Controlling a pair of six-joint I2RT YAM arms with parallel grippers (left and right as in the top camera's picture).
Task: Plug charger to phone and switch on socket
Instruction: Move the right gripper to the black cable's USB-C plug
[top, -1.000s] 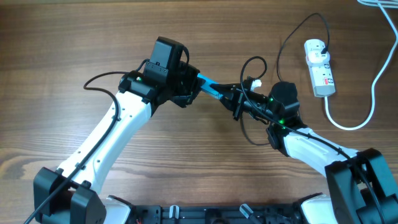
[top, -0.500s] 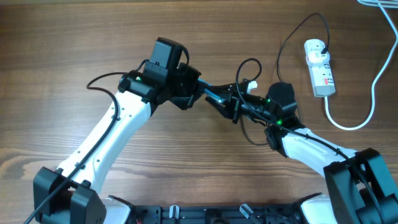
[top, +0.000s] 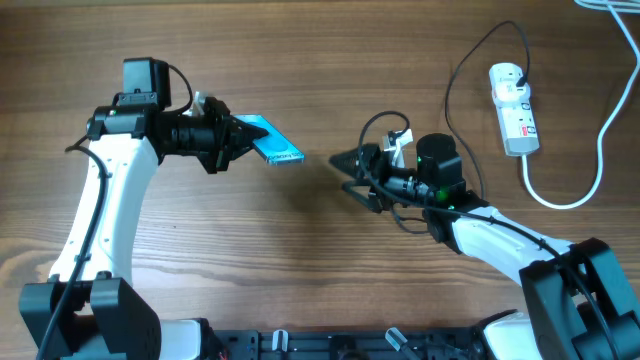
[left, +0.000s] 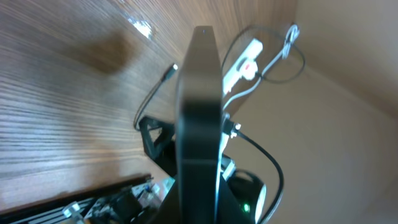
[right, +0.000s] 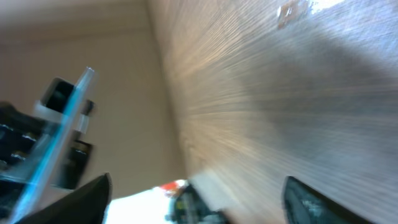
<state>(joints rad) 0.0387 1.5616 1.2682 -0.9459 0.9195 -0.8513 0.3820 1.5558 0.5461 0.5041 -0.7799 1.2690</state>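
My left gripper (top: 243, 141) is shut on the phone (top: 276, 141), a flat slab with a cyan screen, held above the table left of centre. The left wrist view shows the phone (left: 199, 118) edge-on, clamped between the jaws of the left gripper (left: 199, 211). My right gripper (top: 347, 173) stands open, a short way right of the phone, with nothing between its fingers. The charger's black cable (top: 452, 95) runs from the socket (top: 513, 108) and loops around the right arm. Its connector tip (left: 173, 66) lies loose, apart from the phone. The right wrist view catches the phone's cyan edge (right: 59, 137).
A thick white cord (top: 600, 150) curls from the socket along the right edge of the wooden table (top: 300, 60). The socket (left: 244, 61) lies at the far right, with the black cable in loose loops between it and the right arm.
The two grippers were together at the centre. My left arm has swung left, carrying the phone away. My right gripper has opened and let go of the phone.
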